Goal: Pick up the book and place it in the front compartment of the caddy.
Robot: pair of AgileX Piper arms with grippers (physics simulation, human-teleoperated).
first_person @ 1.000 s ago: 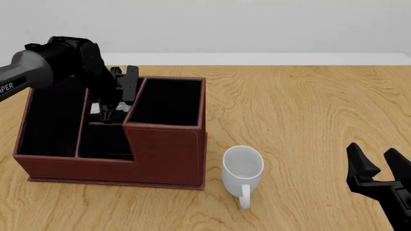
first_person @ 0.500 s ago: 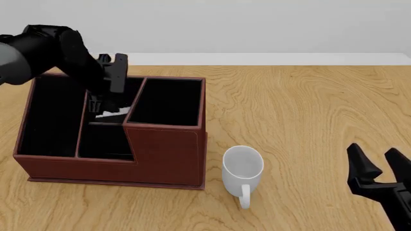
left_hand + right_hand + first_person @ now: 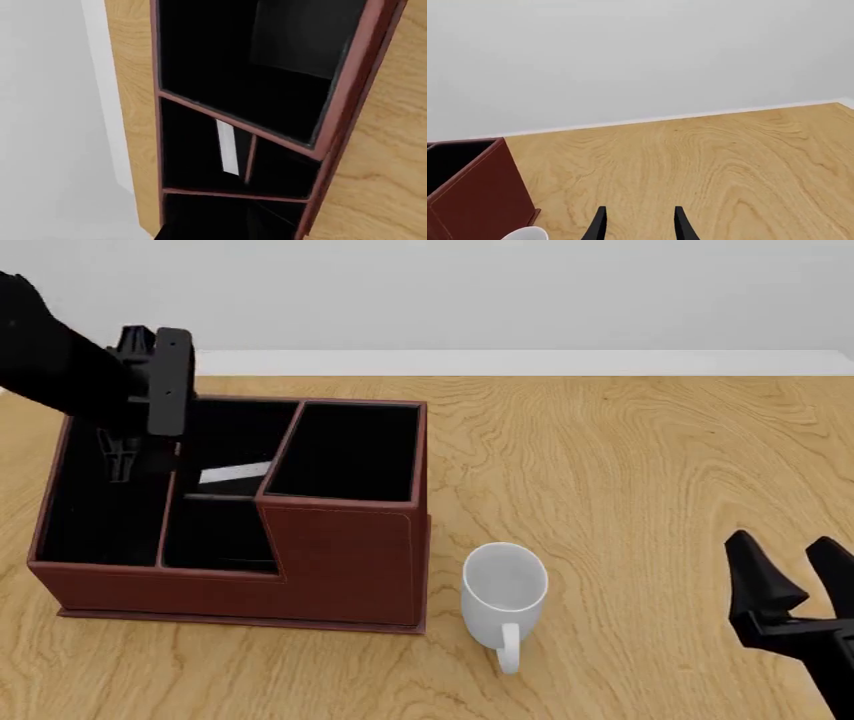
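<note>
Caddy (image 3: 350, 560) holds the book (image 3: 232, 473) in a narrow middle compartment behind its low front section, so placing looks done or nearly. My left claw (image 3: 144, 400) hangs above the caddy's left side; I cannot tell its opening. My right claw (image 3: 790, 575) gapes empty, well right of the caddy. My left wrist view shows the book's white edge (image 3: 227, 148) upright by a divider.

Caddy (image 3: 347, 85) from above; book (image 3: 227, 147) (white edge) against divider
</note>
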